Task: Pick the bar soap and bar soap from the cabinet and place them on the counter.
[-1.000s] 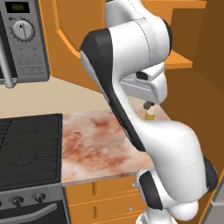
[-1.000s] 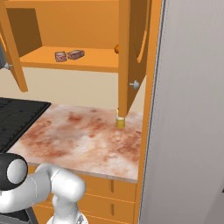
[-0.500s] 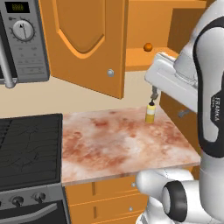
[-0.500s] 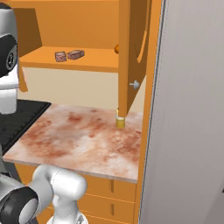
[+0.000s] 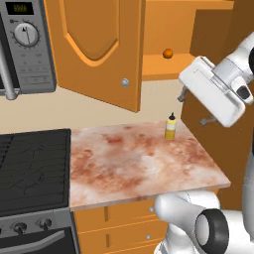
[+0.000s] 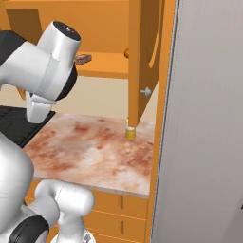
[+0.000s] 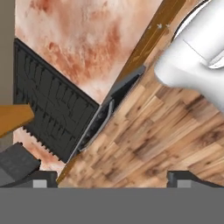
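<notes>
Orange wood fills the upper scene: the wall cabinet [image 5: 163, 30] has its arched-panel door [image 5: 99, 47] swung wide open, silver knob [image 5: 125, 82] at its lower corner, and the flat shelf [image 5: 163, 69] inside is on show. From the right base view, one bar soap [image 6: 82, 59] sits on that shelf, a small pinkish-tan block poking out just past the robot's big white elbow; the second bar is hidden behind the arm there, so I can't place it. Further along the shelf a small orange ball [image 5: 168, 53] rests near the back. Down below, the counter [image 5: 139, 158], mottled reddish-brown and cream stone, carries a yellow bottle with a dark cap [image 5: 170, 127], upright near the back edge and just under the open door's corner in the right base view [image 6: 130, 130]. The black stove top [image 5: 32, 168] butts against the counter on the left, with a microwave [image 5: 22, 44] above it on the wall. The arm is swung up high at the right of the left base view, its white wrist block level with the shelf. The gripper [image 7: 111, 178] looks down at the wood plank floor [image 7: 153, 140], the stove and a slice of counter; its two dark tips [image 7: 183, 177] stand well apart with nothing between them, jaws spread and empty. No soap on the counter yet.
</notes>
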You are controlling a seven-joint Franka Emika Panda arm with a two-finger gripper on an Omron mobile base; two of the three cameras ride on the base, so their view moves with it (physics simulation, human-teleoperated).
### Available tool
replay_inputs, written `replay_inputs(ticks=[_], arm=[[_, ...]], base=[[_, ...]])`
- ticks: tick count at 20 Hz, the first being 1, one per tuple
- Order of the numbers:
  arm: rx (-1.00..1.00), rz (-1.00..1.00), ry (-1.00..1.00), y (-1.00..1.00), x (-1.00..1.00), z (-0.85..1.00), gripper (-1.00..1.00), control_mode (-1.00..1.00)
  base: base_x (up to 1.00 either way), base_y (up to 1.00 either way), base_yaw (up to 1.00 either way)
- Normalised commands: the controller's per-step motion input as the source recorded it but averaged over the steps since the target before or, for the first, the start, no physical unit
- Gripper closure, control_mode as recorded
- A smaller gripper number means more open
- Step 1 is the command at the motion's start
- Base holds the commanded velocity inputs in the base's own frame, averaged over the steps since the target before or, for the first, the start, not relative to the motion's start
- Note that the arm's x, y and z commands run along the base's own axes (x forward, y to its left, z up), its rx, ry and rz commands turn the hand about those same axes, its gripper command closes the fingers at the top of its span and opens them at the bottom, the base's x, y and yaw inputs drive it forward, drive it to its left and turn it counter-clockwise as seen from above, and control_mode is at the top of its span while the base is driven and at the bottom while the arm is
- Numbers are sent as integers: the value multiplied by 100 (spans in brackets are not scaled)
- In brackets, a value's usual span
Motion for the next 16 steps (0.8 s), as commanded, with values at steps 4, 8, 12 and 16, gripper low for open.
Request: replay_inputs(ticks=[4,8,12,16], arm=[[0,4,19,8,98,2,-100,-100],[4,0,16,1,90,1,-100,-100],[6,-4,1,22,38,-17,-100,-100],[10,-8,0,15,40,-18,-100,-100]], base=[[0,0,0],[0,0,0],[0,0,0],[0,0,0]])
